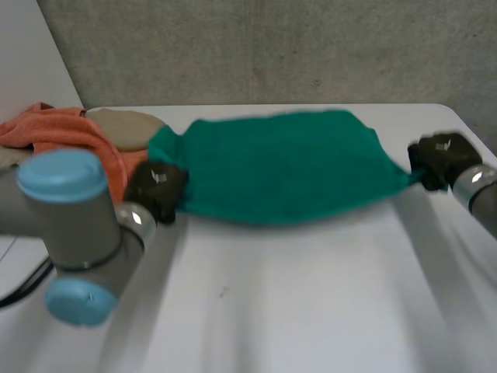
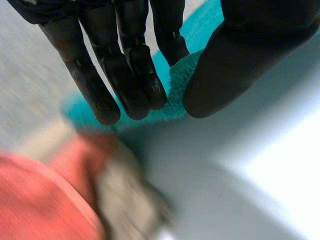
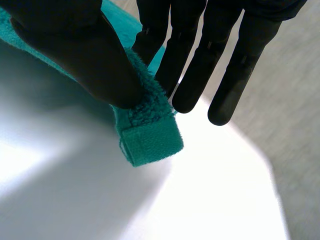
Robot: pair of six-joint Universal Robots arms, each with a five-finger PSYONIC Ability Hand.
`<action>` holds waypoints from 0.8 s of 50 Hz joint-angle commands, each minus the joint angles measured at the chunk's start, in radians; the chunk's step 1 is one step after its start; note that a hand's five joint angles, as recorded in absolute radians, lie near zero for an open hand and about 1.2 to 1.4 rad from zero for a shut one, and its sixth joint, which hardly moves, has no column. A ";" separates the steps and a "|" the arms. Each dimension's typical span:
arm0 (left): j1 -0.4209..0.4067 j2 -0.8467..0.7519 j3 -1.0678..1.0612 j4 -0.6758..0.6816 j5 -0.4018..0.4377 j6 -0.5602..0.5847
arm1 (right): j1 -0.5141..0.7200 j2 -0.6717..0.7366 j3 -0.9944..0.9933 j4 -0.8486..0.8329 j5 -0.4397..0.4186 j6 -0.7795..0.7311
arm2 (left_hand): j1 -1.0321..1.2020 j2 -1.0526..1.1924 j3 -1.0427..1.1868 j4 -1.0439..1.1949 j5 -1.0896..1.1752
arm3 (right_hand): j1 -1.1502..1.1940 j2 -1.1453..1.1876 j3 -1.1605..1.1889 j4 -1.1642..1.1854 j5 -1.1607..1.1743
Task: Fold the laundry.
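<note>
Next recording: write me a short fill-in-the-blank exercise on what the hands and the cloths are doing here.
1. The left hand pinches the green towel between its fingers and its ____.
2. The right hand holds that towel by a ____.
3. The orange cloth lies on the robot's ____ side of the table.
Missing words: thumb; corner; left.

At 8 o'clock we see the left arm (image 1: 70, 225), a thick grey joint with round light-blue caps. The left hand (image 1: 155, 189) and the right hand (image 1: 441, 158) are black, with long segmented fingers (image 2: 135, 65) and a broad rounded thumb (image 2: 235, 60).
</note>
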 commanded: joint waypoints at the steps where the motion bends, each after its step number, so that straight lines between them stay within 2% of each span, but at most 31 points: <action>1: -0.071 0.015 -0.114 -0.064 -0.045 0.000 | -0.060 0.014 0.089 0.044 0.016 -0.089 | -0.008 -0.050 -0.042 -0.053 -0.031 | 0.273 0.219 0.209 0.198 0.200; 2: -0.075 0.023 -0.113 -0.084 -0.048 0.000 | -0.069 0.012 0.096 0.044 0.014 -0.094 | -0.073 -0.114 -0.107 -0.118 -0.096 | 0.273 0.219 0.209 0.198 0.200; 7: -0.066 0.098 -0.052 -0.230 -0.016 0.020 | -0.095 -0.014 0.122 0.042 -0.001 -0.112 | -0.818 -0.859 -0.851 -0.863 -0.841 | 0.273 0.219 0.209 0.198 0.200; 10: -0.026 0.121 -0.007 -0.278 0.030 0.041 | -0.098 -0.030 0.134 0.042 -0.009 -0.112 | -0.895 -0.936 -0.929 -0.940 -0.918 | 0.273 0.219 0.209 0.198 0.200; 11: 0.012 0.124 0.026 -0.304 0.070 0.058 | -0.100 -0.043 0.145 0.039 -0.016 -0.110 | -0.957 -0.998 -0.990 -1.002 -0.980 | 0.273 0.219 0.209 0.198 0.200; 16: 0.104 0.110 0.120 -0.367 0.205 0.115 | -0.098 -0.078 0.178 0.027 -0.050 -0.107 | -0.966 -1.007 -1.000 -1.011 -0.989 | 0.273 0.219 0.209 0.198 0.200; 17: 0.127 0.095 0.149 -0.377 0.253 0.135 | -0.098 -0.084 0.189 0.019 -0.058 -0.106 | -0.954 -0.996 -0.988 -0.999 -0.977 | 0.273 0.219 0.209 0.198 0.200; 21: 0.165 0.028 0.217 -0.396 0.345 0.196 | -0.092 -0.089 0.211 0.004 -0.064 -0.106 | -0.911 -0.952 -0.944 -0.955 -0.934 | 0.273 0.219 0.209 0.198 0.200; 28: 0.192 -0.071 0.269 -0.439 0.402 0.285 | -0.092 -0.078 0.226 -0.015 -0.061 -0.110 | -0.846 -0.887 -0.880 -0.891 -0.869 | 0.273 0.219 0.209 0.198 0.200; 32: 0.196 -0.115 0.277 -0.422 0.507 0.330 | -0.095 -0.067 0.232 -0.022 -0.059 -0.112 | -0.726 -0.767 -0.759 -0.771 -0.749 | 0.273 0.219 0.209 0.198 0.200; 36: 0.179 -0.149 0.300 -0.428 0.573 0.344 | -0.097 -0.063 0.240 -0.024 -0.058 -0.117 | -0.670 -0.711 -0.703 -0.715 -0.693 | 0.273 0.219 0.209 0.198 0.200; 40: 0.163 -0.183 0.326 -0.437 0.546 0.345 | -0.098 -0.063 0.246 -0.028 -0.058 -0.120 | -0.576 -0.617 -0.610 -0.621 -0.599 | 0.273 0.219 0.209 0.198 0.200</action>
